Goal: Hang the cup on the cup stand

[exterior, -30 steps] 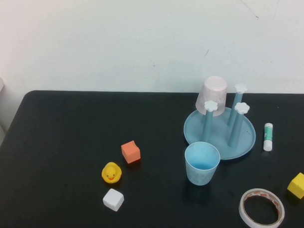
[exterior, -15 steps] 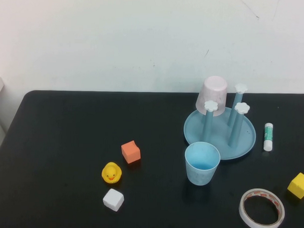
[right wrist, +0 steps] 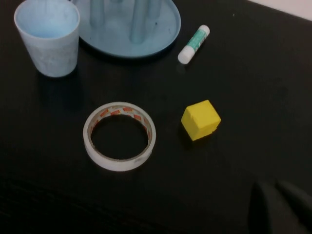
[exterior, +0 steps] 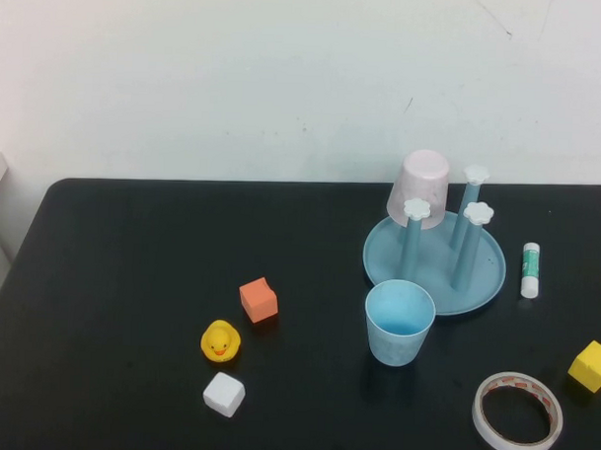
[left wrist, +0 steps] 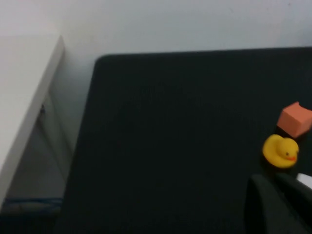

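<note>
The light blue cup (exterior: 400, 322) stands upright and empty on the black table, just in front of the cup stand (exterior: 486, 281). The stand has four blue pegs, three showing white flower caps, and a pale pink cup (exterior: 420, 188) sits upside down on its back left peg. The right wrist view shows the blue cup (right wrist: 48, 36) and the stand's base (right wrist: 161, 29). Neither arm shows in the high view. My left gripper (left wrist: 275, 204) hovers near the table's left front, shut and empty. My right gripper (right wrist: 278, 207) is at the right front, shut and empty, well away from the cup.
An orange cube (exterior: 258, 300), a yellow duck (exterior: 220, 341) and a white cube (exterior: 224, 393) lie left of the cup. A tape roll (exterior: 517, 413), a yellow cube (exterior: 591, 365) and a glue stick (exterior: 530, 270) lie at the right.
</note>
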`<state>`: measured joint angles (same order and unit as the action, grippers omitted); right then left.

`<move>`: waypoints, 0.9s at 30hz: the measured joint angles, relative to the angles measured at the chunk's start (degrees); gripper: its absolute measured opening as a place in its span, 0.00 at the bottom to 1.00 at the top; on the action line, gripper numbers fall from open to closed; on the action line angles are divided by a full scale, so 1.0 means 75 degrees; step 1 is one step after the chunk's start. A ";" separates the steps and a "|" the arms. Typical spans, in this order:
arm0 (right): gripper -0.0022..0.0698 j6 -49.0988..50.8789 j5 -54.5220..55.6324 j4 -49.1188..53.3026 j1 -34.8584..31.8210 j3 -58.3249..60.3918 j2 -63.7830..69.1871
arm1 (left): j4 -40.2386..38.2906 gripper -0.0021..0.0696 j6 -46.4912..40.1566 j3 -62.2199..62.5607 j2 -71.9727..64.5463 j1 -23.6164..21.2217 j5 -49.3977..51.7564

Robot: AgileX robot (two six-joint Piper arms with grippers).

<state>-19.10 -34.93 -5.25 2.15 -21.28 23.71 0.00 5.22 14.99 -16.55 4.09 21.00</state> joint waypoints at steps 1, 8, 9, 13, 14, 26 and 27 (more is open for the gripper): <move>0.03 0.0000 0.0049 0.0000 0.0000 0.0015 0.0000 | -0.0189 0.03 -0.0099 0.0000 -0.0018 0.0000 0.0074; 0.03 0.0000 0.0226 0.0063 0.0000 0.0098 0.0000 | -0.1682 0.03 -0.1148 0.0000 -0.0030 0.0000 0.0735; 0.03 0.0000 0.0243 0.0063 0.0000 0.0098 0.0000 | -0.1739 0.03 -0.1283 0.0000 -0.0030 0.0000 0.0735; 0.03 0.0030 0.0378 -0.0025 0.0000 0.0255 0.0000 | -0.1840 0.03 -0.1469 0.0000 -0.0030 0.0000 0.0668; 0.03 0.0009 0.0378 -0.0103 0.0000 0.0275 0.0000 | -0.1840 0.03 -0.1469 0.0000 -0.0030 0.0000 0.0656; 0.03 -0.1747 -0.0234 -0.1721 0.0000 -0.1186 0.2118 | -0.1853 0.03 -0.1513 0.0000 -0.0030 0.0000 0.0592; 0.03 -0.2072 -0.0267 -0.2036 0.0000 -0.1365 0.2467 | -0.1853 0.03 -0.1513 0.0000 -0.0030 0.0000 0.0578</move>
<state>-34.64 -36.94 -20.52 2.15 -31.52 42.21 -13.90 -6.12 14.99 -16.78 4.09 25.33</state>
